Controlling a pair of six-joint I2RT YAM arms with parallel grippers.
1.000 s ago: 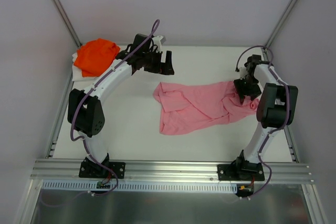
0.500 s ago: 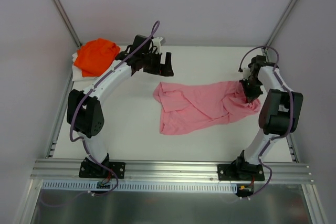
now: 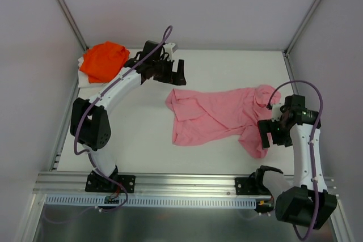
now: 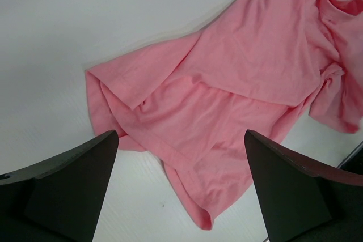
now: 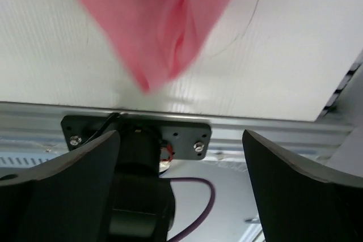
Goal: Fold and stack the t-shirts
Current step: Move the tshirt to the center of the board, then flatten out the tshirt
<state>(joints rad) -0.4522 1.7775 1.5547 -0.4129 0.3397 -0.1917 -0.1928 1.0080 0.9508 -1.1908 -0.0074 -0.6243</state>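
Observation:
The light pink t-shirt (image 3: 218,114) lies crumpled across the middle of the table, one part trailing toward the near right. It fills the left wrist view (image 4: 227,89), and its tip shows in the right wrist view (image 5: 161,32). The orange t-shirt (image 3: 104,59) is bunched in the back left corner. My left gripper (image 3: 177,72) hovers open just behind the pink shirt's left end, its jaws wide and empty (image 4: 181,196). My right gripper (image 3: 268,135) is open and empty (image 5: 181,191) at the shirt's near right flap.
A white cloth (image 3: 85,79) peeks out under the orange shirt. The metal rail (image 3: 187,182) runs along the table's near edge, with the right arm's base plate (image 5: 136,131) on it. Grey walls close in the back and both sides.
My right gripper dragged the pink shirt's right end from the far right toward the near edge, then let go and opened. The left arm has hardly moved.

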